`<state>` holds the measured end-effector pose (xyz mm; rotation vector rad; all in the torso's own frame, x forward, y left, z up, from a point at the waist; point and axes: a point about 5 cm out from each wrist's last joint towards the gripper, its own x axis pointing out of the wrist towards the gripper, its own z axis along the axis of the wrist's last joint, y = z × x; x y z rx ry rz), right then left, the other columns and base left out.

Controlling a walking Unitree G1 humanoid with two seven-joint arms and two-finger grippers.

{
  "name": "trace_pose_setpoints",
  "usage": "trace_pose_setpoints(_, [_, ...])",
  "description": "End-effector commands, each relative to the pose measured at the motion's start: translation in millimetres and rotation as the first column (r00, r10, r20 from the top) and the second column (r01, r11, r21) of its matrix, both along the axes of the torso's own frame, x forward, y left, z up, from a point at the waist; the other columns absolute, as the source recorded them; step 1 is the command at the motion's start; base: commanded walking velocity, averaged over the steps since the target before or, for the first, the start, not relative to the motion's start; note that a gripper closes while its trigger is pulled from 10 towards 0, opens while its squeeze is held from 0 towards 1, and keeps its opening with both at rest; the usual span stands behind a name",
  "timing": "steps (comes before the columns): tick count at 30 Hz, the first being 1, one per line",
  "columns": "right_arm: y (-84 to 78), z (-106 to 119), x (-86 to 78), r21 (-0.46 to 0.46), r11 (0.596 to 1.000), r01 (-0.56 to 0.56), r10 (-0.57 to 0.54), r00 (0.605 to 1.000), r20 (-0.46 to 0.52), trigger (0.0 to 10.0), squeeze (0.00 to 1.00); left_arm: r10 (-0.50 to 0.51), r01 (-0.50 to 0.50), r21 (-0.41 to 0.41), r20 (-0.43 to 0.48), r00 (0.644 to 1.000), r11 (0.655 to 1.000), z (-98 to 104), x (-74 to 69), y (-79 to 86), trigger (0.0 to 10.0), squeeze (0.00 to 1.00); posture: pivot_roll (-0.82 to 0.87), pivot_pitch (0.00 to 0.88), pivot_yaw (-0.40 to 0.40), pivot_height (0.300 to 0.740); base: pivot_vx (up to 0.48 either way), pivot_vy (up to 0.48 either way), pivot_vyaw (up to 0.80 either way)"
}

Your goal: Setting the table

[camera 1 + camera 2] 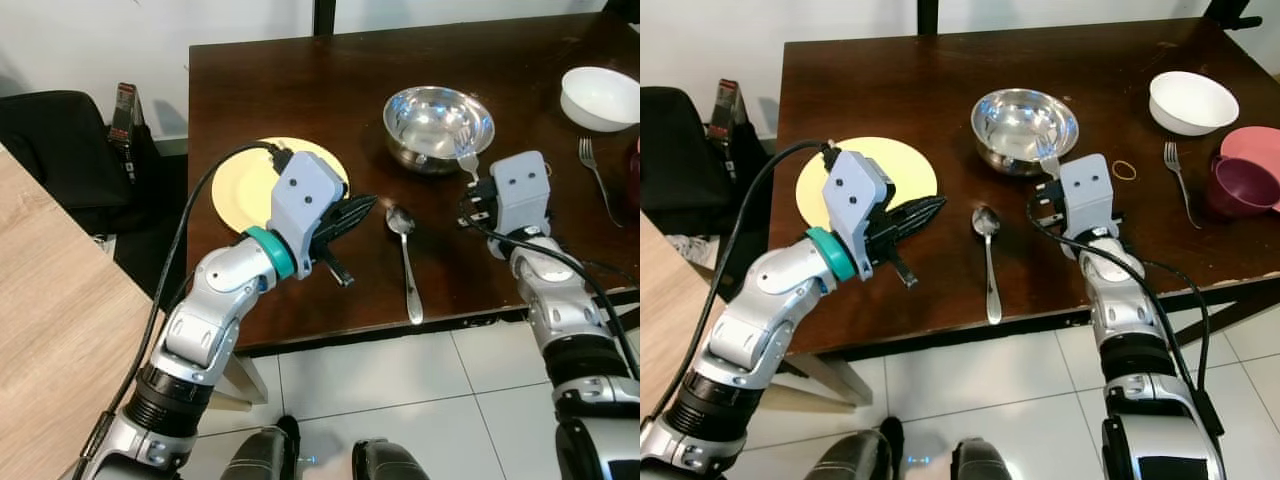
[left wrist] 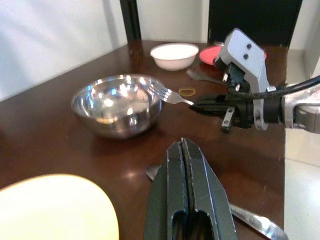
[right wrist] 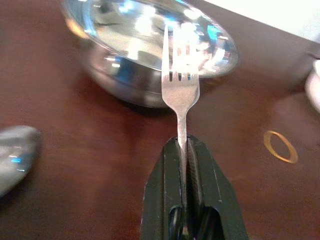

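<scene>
Our right end effector (image 1: 1050, 172) grasps a silver metal fork (image 3: 180, 82) along its handle, up to near the neck, its tines over the shiny steel bowl (image 1: 1024, 128); the left end effector (image 1: 923, 213) is clenched, empty.

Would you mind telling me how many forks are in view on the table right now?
2. One fork is clamped in the right pincer, its tines over the steel bowl's rim. The other fork lies flat beside the maroon cup.
</scene>
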<state>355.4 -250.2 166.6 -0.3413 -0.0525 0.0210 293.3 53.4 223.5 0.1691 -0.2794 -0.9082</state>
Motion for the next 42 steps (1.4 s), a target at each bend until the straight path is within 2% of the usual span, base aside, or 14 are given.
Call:
trace_pose_setpoints(1, [-10.5,16,-8.7,0.032,0.999,0.019,-0.023,0.994,0.108,10.0,0.0,-0.016,0.016,0.002,-0.017,1.0,1.0,-2,-2.8,-0.1,10.0,0.0,-0.06,0.14,0.073,0.74,0.0,0.0,0.0])
trace_pose_setpoints(2, [-12.8,25,-12.6,0.05,0.999,0.019,-0.026,0.987,0.16,10.0,0.0,-0.013,0.013,-0.002,-0.018,1.0,1.0,-1,-2.5,0.9,10.0,0.0,-0.07,0.139,0.083,0.74,0.0,0.0,0.0])
trace_pose_setpoints(8, [-22.0,48,-28.1,0.104,0.995,0.011,-0.043,0.95,0.31,10.0,0.0,-0.009,0.009,-0.004,-0.022,1.0,1.0,0,-0.7,3.2,10.0,0.0,-0.08,0.134,0.094,0.74,0.0,0.0,0.0])
trace_pose_setpoints(12, [-32.4,47,-34.5,0.097,0.994,0.049,-0.076,0.951,0.299,10.0,0.0,-0.01,0.01,0.004,-0.023,1.0,1.0,0,0.5,3.4,10.0,0.0,-0.09,0.131,0.097,0.74,0.0,0.0,0.0])
trace_pose_setpoints(17, [-52.0,13,-40.9,0.018,0.989,0.145,-0.146,0.983,0.113,10.0,0.0,-0.009,0.009,0.004,-0.024,1.0,1.0,-1,0.8,3.7,10.0,0.0,-0.1,0.126,0.097,0.74,0.0,0.0,0.0])
trace_pose_setpoints(19, [-46.6,-4,-40.2,0.037,0.995,0.097,-0.097,0.995,0.015,10.0,0.0,-0.014,0.014,0.002,-0.027,1.0,1.0,0,-0.3,4.1,10.0,0.0,-0.1,0.123,0.096,0.74,0.0,0.0,0.0])
trace_pose_setpoints(21, [-42.3,-8,-38.6,0.051,0.996,0.072,-0.072,0.997,-0.01,10.0,0.0,-0.017,0.017,0.001,-0.028,0.999,1.0,0,-0.9,4.1,10.0,0.0,-0.1,0.122,0.095,0.74,0.0,0.0,0.0])
trace_pose_setpoints(23, [-25.4,-17,-32.2,0.093,0.996,-0.008,0.014,0.998,-0.063,10.0,0.0,-0.038,0.038,0.007,-0.028,0.999,0.999,0,-4.1,4.8,10.0,0.0,-0.09,0.12,0.088,0.74,0.0,0.0,0.0])
trace_pose_setpoints(24, [-25.4,-17,-32.2,0.093,0.996,-0.008,0.014,0.998,-0.063,10.0,0.0,-0.038,0.038,0.007,-0.028,0.999,0.999,0,-4.1,4.8,10.0,0.0,-0.09,0.12,0.088,0.74,0.0,0.0,0.0])
trace_pose_setpoints(26, [-10.8,-24,-27.3,0.168,0.984,-0.064,0.081,0.992,-0.097,10.0,0.0,-0.054,0.054,0.013,-0.027,0.998,0.998,0,-7.3,6.3,10.0,0.0,-0.08,0.119,0.083,0.74,0.0,0.0,0.0])
trace_pose_setpoints(27, [-10.8,-24,-27.3,0.168,0.984,-0.064,0.081,0.992,-0.097,10.0,0.0,-0.054,0.054,0.013,-0.027,0.998,0.998,0,-7.3,6.3,10.0,0.0,-0.08,0.119,0.083,0.74,0.0,0.0,0.0])
trace_pose_setpoints(29, [2.2,-34,-24.0,0.181,0.977,-0.111,0.138,0.98,-0.144,10.0,0.0,-0.058,0.058,0.018,-0.029,0.998,0.998,-1,-10.3,9.4,10.0,0.0,-0.07,0.12,0.08,0.74,0.0,0.0,0.0])
trace_pose_setpoints(34, [12.6,-49,-20.7,0.182,0.976,-0.119,0.158,0.963,-0.218,10.0,0.0,-0.046,0.047,0.019,-0.035,0.998,0.999,-2,-12.4,14.1,10.0,0.0,-0.06,0.124,0.073,0.74,0.0,0.0,0.0])
trace_pose_setpoints(42, [13.9,-54,-19.9,0.223,0.971,-0.091,0.15,0.952,-0.265,10.0,0.0,-0.037,0.038,0.017,-0.039,0.999,0.999,-2,-12.6,14.9,10.0,0.0,-0.06,0.129,0.073,0.74,0.0,0.0,0.0])
